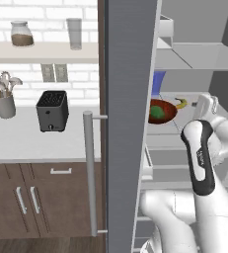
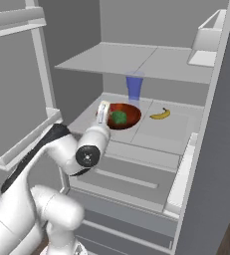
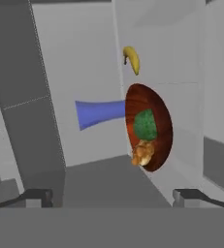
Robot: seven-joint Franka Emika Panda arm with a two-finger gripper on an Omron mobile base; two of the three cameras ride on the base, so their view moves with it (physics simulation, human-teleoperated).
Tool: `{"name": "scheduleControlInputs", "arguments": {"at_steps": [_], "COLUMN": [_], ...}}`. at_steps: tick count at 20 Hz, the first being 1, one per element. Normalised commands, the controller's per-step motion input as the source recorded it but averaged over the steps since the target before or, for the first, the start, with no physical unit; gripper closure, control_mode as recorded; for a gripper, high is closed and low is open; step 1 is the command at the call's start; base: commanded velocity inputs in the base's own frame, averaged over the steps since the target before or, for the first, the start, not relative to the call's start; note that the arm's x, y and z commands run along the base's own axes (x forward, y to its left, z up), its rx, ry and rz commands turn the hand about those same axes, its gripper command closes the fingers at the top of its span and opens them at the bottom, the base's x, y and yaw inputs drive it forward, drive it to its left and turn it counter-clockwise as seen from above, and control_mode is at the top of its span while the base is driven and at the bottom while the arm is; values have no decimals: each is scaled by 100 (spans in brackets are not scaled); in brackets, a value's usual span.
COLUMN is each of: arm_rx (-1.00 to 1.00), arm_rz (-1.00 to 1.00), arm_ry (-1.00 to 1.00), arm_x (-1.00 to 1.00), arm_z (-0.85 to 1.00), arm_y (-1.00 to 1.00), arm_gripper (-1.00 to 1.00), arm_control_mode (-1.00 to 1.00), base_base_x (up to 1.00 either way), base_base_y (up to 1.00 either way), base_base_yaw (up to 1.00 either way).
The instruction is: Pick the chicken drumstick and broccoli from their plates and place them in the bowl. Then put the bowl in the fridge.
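- The bowl [image 2: 122, 116] of reddish-brown wood sits on a pale middle shelf [image 2: 161, 130] inside the open fridge [image 2: 151, 30].
- The broccoli [image 2: 119, 117] lies in the bowl, a bright green lump near its middle.
- The chicken drumstick [image 3: 143, 152] also lies in the bowl, touching the broccoli; in the hand view it sits at 6 o'clock from the green.
- A blue cup [image 2: 134, 87] stands just behind the bowl, at about 12 o'clock from it in the right base view.
- A banana [image 2: 160, 114] lies on the same shelf at 3 o'clock from the bowl, apart from it.
- The end effector [image 3: 112, 197] is spread wide and holds nothing; its two dark fingertips [image 3: 36, 196] stand far apart at the bottom of the hand view, short of the bowl.
- The fridge door [image 1: 128, 123] stands open, its long bar handle [image 1: 89, 173] facing the room.
- At 9 o'clock from the door, a black toaster [image 1: 52, 110] and a holder of utensils [image 1: 4, 96] stand on the kitchen surface [image 1: 41, 143].
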Motion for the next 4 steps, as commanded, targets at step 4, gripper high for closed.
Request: {"name": "scheduleControlInputs", "arguments": {"at_steps": [4], "arm_rx": [0], "arm_rz": [0], "arm_ry": [24], "arm_x": [-84], "arm_z": [100], "arm_y": [-16], "arm_gripper": [-100], "arm_control_mode": [-100], "base_base_x": [0], "base_base_y": [0], "base_base_yaw": [0]}}
